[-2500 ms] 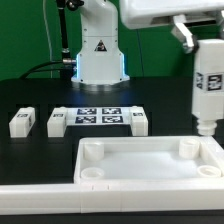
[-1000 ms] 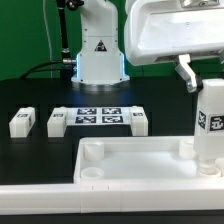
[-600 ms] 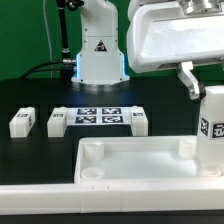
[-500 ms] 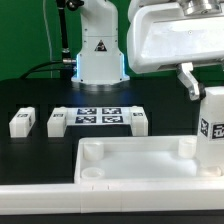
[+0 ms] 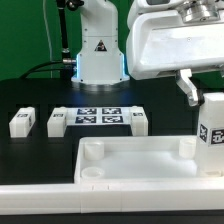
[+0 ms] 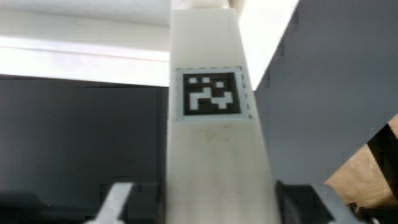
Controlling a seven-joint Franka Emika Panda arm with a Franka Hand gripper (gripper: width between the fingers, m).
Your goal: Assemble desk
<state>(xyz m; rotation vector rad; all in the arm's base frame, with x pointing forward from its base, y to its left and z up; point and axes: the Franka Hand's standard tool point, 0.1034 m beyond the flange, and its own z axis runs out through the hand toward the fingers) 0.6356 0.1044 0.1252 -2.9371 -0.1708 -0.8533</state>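
Note:
The white desk tabletop (image 5: pixel 130 152) lies upside down at the front, rim up, with round sockets in its corners. My gripper (image 5: pixel 205 97) is shut on a white square leg (image 5: pixel 212 130) with a black-and-white tag and holds it upright at the tabletop's corner on the exterior view's right; the leg's lower end is down at that corner socket. In the wrist view the leg (image 6: pixel 214 120) fills the middle between my fingers (image 6: pixel 118 205). Three more legs lie on the black table: one (image 5: pixel 22 122), a second (image 5: pixel 57 123) and a third (image 5: pixel 138 121).
The marker board (image 5: pixel 97 116) lies between the loose legs, in front of the robot base (image 5: pixel 98 55). The black table shows behind the tabletop.
My gripper has lowered the leg from above the tabletop down to the corner socket on the exterior view's right, and has shifted slightly right. The other legs have not moved.

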